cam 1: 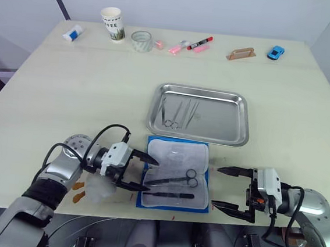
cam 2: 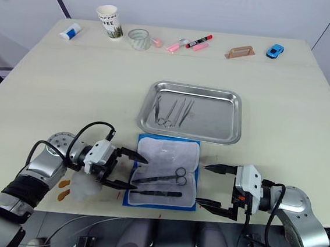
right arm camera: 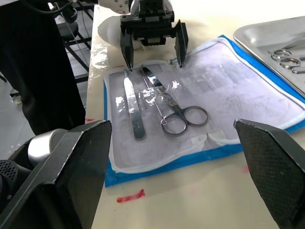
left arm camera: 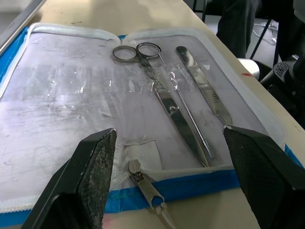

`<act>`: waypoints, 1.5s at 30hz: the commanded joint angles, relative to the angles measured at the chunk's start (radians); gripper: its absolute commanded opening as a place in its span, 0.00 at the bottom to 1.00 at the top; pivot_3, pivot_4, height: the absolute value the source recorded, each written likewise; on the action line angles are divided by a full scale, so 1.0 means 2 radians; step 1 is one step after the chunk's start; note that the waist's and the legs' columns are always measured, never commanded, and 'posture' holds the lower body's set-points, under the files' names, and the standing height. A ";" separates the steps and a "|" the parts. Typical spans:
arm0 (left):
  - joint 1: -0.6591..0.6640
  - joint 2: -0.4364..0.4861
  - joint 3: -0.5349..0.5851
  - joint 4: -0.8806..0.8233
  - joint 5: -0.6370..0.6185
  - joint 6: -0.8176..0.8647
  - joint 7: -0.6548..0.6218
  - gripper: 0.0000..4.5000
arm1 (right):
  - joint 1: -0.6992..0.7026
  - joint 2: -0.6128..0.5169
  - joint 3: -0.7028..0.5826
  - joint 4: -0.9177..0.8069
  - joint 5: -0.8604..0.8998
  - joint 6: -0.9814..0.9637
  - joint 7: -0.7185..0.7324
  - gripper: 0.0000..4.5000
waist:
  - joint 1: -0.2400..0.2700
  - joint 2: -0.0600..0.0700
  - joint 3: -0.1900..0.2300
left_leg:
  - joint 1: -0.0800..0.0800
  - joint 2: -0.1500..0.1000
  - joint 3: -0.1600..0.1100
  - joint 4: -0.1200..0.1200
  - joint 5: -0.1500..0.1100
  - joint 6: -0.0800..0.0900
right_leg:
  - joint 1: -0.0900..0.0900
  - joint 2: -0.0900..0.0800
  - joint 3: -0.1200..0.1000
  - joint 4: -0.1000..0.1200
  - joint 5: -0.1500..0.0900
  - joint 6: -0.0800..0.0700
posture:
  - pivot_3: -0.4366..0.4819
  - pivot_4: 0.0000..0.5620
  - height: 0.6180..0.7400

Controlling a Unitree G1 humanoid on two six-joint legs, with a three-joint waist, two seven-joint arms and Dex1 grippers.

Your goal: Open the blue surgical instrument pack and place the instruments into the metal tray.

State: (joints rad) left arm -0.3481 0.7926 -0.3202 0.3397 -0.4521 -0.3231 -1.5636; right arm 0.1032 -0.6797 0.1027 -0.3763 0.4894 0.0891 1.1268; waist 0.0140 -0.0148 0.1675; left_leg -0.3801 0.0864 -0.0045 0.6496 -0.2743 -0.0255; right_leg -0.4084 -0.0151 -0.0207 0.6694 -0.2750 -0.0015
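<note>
Both our grippers stood spread wide, grasping nothing: the left gripper [cam 1: 141, 172] at the pack's left edge, the right gripper [cam 1: 224, 189] just off its right edge. The pack [cam 1: 177, 174] lay unfolded at lower centre, whitish lining up, holding scissors [cam 1: 174, 179] and a flat handle [cam 1: 168, 195]. Just above it, the tray [cam 1: 235, 121] held several instruments [cam 1: 177, 113] in its left half.

Left gripper [cam 1: 144, 172]: fingers spread wide, pointing toward the robot's right, forearm low. Right gripper [cam 1: 222, 189]: fingers spread wide, pointing left, facing the other gripper.
</note>
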 commanded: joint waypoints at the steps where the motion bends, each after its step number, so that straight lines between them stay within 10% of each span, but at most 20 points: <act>1: -0.002 -0.003 -0.010 0.013 0.008 -0.016 -0.025 0.84 | -0.002 0.002 -0.012 -0.025 0.019 0.003 0.001 1.00 | 0.000 0.000 0.000 | 0.000 0.000 0.000 0.000 0.000 0.000 | 0.000 0.000 0.000 0.000 0.000 0.000 | 0.48 0.27 1.00; 45: 0.008 -0.055 -0.042 0.105 0.037 -0.073 -0.025 0.84 | -0.093 0.009 0.046 -0.013 -0.056 0.056 -0.034 1.00 | 0.000 0.009 -0.009 | 0.001 -0.007 0.000 0.003 0.000 0.000 | 0.001 0.010 0.026 0.005 0.000 0.003 | 0.48 0.27 1.00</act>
State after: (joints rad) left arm -0.3750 0.6913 -0.3595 0.5025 -0.4338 -0.4581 -1.5676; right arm -0.0681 -0.6654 0.1952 -0.3839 0.3795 0.1995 1.0662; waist 0.0133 0.0022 0.1492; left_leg -0.3778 0.0730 -0.0050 0.6553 -0.2738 -0.0247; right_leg -0.4069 0.0056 0.0315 0.6799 -0.2751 0.0047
